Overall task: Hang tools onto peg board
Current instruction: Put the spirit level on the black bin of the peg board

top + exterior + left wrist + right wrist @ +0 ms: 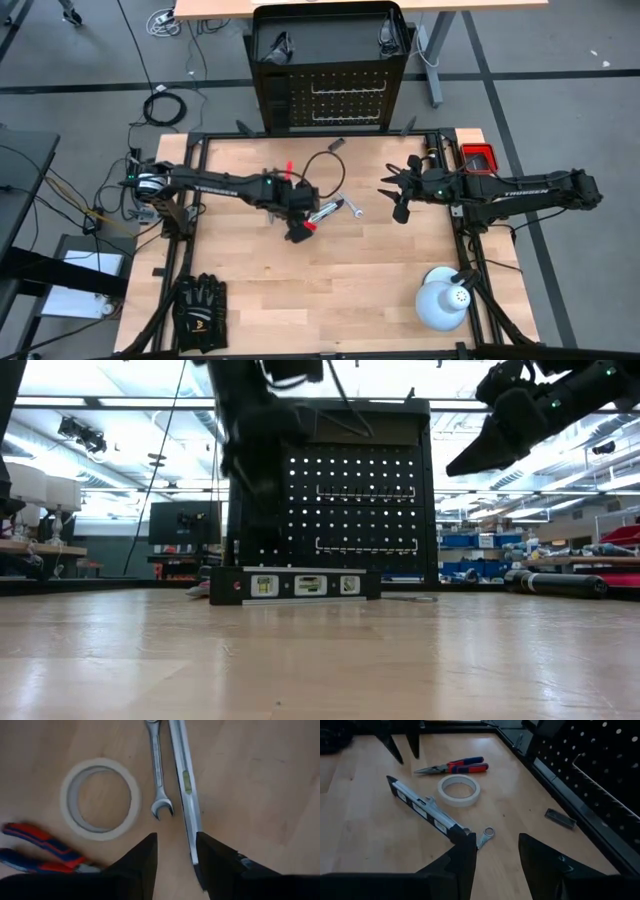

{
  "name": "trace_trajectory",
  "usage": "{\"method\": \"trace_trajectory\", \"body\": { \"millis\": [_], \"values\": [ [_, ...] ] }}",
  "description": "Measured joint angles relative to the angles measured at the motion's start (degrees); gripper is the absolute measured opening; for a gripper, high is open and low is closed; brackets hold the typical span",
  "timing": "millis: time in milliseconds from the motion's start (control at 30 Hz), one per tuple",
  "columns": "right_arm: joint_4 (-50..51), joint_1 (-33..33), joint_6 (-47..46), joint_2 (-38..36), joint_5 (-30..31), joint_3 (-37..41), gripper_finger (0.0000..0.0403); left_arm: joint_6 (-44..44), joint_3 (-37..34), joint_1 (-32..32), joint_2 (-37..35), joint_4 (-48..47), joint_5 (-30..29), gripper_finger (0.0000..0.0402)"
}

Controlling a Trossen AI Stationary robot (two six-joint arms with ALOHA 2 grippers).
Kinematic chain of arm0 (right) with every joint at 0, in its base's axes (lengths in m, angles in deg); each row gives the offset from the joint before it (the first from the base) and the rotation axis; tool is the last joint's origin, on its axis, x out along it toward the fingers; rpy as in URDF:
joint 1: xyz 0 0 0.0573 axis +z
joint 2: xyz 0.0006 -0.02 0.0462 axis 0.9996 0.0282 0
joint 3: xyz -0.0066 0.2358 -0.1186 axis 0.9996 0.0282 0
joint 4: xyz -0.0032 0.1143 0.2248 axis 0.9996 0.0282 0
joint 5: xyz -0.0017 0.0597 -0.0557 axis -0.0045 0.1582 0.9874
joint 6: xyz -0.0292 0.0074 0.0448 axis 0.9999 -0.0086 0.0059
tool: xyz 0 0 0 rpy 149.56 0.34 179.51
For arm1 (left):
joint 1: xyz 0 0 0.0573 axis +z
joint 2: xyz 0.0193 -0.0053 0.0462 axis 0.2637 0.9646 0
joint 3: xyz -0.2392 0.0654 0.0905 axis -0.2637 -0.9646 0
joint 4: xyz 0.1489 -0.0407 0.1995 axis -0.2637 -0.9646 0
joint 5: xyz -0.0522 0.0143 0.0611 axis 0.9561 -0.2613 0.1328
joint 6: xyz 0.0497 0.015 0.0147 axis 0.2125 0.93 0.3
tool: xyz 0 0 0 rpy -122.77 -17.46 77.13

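Observation:
On the wooden table lie the tools: red-handled pliers (452, 767), a white tape roll (100, 799), a silver wrench (159, 775) and a slim level bar (186, 785), which rests on its long edge (295, 585). The black peg board (330, 100) stands upright at the table's far edge. My left gripper (175, 847) hangs open over the tools, pointing steeply down, above the wrench's open jaw end and one end of the level bar. My right gripper (495, 852) waits open in the air to the right of the tools (400, 195).
Black gloves (200, 310) lie at the near left corner and a white dome lamp (445, 300) at the near right. A small red box (478, 157) sits at the far right. A small dark flat piece (560, 818) lies near the peg board's foot.

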Motion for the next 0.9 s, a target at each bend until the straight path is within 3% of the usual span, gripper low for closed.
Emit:
{"method": "trace_trajectory", "body": {
  "millis": [167, 533, 900],
  "values": [
    [-0.1, 0.0, 0.0, 0.0, 0.0, 0.0, 0.0156, -3.5, -3.4, 0.0, 0.0, 3.5, 0.1, 0.0162],
    [-0.1, 0.0, 0.1, 0.0, 0.0, 0.0, 0.0156, -5.8, -4.7, -1.8, 0.9, 5.4, 4.8, 0.025],
    [-0.2, 0.0, 0.0, 0.0, -0.1, 0.0, 0.0156, -6.0, -4.7, -3.4, 3.2, 5.4, 1.9, 0.0248]
  ]
}}
